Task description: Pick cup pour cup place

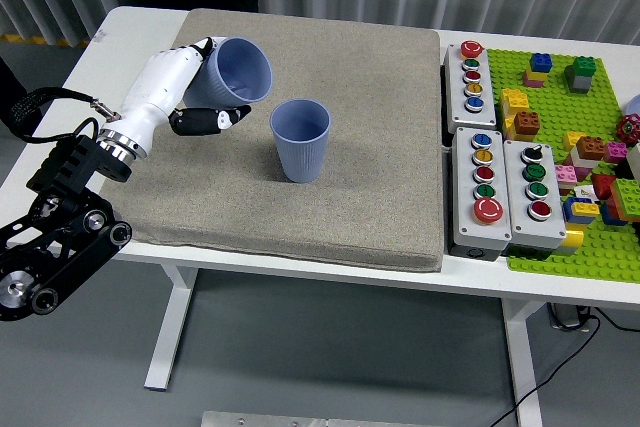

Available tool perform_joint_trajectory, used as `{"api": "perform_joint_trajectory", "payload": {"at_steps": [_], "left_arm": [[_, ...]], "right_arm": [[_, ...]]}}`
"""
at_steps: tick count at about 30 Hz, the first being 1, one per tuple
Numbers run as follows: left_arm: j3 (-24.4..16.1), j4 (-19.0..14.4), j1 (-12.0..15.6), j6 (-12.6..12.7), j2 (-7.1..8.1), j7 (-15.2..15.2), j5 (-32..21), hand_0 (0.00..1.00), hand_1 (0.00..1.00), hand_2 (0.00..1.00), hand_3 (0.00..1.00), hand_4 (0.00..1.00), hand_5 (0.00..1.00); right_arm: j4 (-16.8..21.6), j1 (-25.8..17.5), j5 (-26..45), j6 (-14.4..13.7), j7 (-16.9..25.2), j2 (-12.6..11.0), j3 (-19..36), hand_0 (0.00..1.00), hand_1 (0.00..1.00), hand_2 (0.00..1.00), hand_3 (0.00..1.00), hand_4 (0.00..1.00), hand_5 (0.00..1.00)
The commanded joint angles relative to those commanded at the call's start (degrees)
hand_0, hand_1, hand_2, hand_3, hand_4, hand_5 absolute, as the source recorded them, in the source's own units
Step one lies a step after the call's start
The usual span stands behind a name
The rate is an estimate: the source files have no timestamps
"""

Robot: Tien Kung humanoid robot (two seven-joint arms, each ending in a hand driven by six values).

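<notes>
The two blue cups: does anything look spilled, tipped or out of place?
Only the held cup is tilted, its mouth leaning toward the standing cup, gripped by the left hand. No spill shows on the mat.

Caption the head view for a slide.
Left hand tilts a held blue cup toward the upright blue cup on the grey mat.

Tilted cup [238,71] left-behind upright cup [300,139], above mat [380,177].

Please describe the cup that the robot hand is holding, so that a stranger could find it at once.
On the grey felt mat covering the white table, look near the far left corner. There the white left hand grips a blue-grey plastic cup. Unlike the matching upright cup standing mid-mat, it is lifted and tilted, mouth toward that cup.
</notes>
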Motion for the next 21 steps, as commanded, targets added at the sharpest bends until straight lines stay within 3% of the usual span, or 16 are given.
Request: {"api": "perform_joint_trajectory", "payload": {"at_steps": [21], "left_arm": [[2.7, -0.4, -2.4, -1.6, 0.24, 2.2, 13.9, 0.519, 0.515, 0.519, 0.545, 0.624, 0.093]], "right_arm": [[0.0, 0.5, 0.3, -0.1, 0.0, -0.1, 0.0, 0.684, 0.648, 0.567, 0.575, 0.002, 0.002]]}}
